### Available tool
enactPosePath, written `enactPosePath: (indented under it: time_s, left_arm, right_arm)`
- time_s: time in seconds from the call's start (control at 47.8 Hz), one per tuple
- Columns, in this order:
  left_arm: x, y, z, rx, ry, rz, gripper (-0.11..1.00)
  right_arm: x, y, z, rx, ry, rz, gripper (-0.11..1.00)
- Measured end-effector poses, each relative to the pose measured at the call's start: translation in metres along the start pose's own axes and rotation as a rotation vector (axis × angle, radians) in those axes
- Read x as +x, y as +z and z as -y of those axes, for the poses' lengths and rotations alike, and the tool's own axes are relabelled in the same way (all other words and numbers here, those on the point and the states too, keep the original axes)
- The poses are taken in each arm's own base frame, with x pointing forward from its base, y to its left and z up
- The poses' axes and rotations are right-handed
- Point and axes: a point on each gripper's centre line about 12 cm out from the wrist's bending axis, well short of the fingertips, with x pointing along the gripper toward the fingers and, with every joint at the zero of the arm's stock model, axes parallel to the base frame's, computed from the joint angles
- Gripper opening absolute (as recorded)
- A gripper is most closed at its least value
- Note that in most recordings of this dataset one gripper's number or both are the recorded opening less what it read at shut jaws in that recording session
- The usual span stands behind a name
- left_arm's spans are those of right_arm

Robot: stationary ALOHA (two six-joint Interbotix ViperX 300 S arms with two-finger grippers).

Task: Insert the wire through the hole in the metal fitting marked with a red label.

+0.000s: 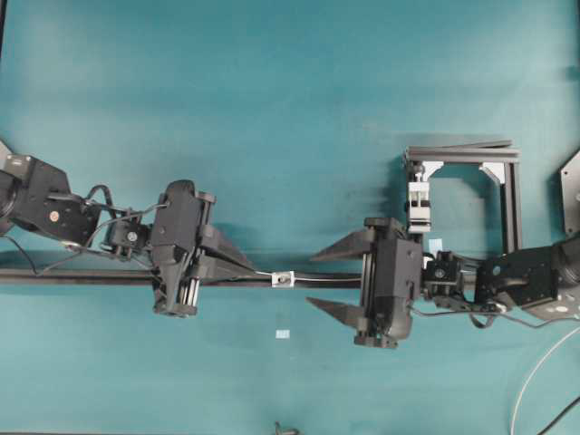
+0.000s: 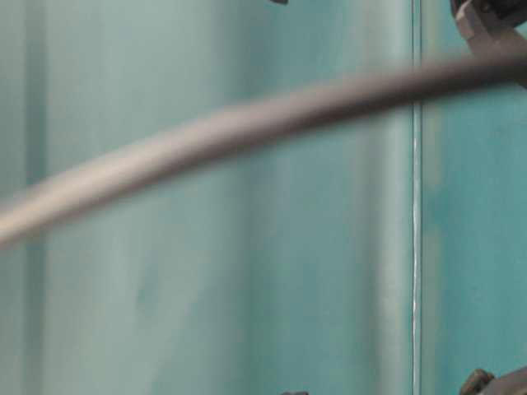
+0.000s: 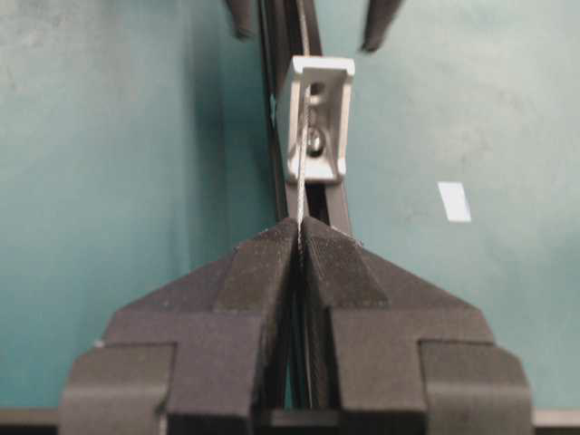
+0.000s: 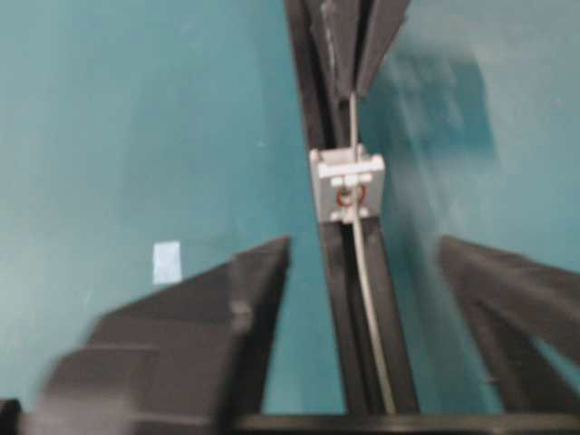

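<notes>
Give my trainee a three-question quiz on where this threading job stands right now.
1. True or false: the left gripper is shut on the wire.
2. Has the wire passed through the metal fitting? A) yes, it comes out the far side B) no, it stops short.
3. How do the right gripper's jaws stand around the black rail?

Key
1. True.
2. A; in the right wrist view the wire runs on past the fitting along the rail.
3. Wide open, one finger either side, holding nothing.

I see the metal fitting (image 1: pixel 284 279) on the rail (image 1: pixel 82 276), left pincer (image 1: pixel 251 265) at its nine o'clock, right pincer (image 1: pixel 328 279) at three.
</notes>
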Motion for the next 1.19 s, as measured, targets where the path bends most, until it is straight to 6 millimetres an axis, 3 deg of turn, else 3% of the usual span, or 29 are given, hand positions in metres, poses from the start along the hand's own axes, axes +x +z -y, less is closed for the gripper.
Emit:
enactPosePath:
  time_s: [0.063,0.732,1.192]
  left_arm:
    - [-0.005,-0.001,0.0,0.0,0.002,-0.011,-0.1]
    - [-0.069,-0.014,0.012,0.002,-0.044,-0.052,-0.1]
    - [-0.082,-0.019,0.006,-0.066,-0.021,-0.105,-0.1]
  right_arm:
    - [-0.001,-0.001,0.0,-0.004,0.003,-0.007,0.97]
    - [-0.005,-0.001,0.001,-0.011,0.011,-0.016,0.97]
    - [-0.005,-0.001,0.001,-0.011,0.011,-0.016,0.97]
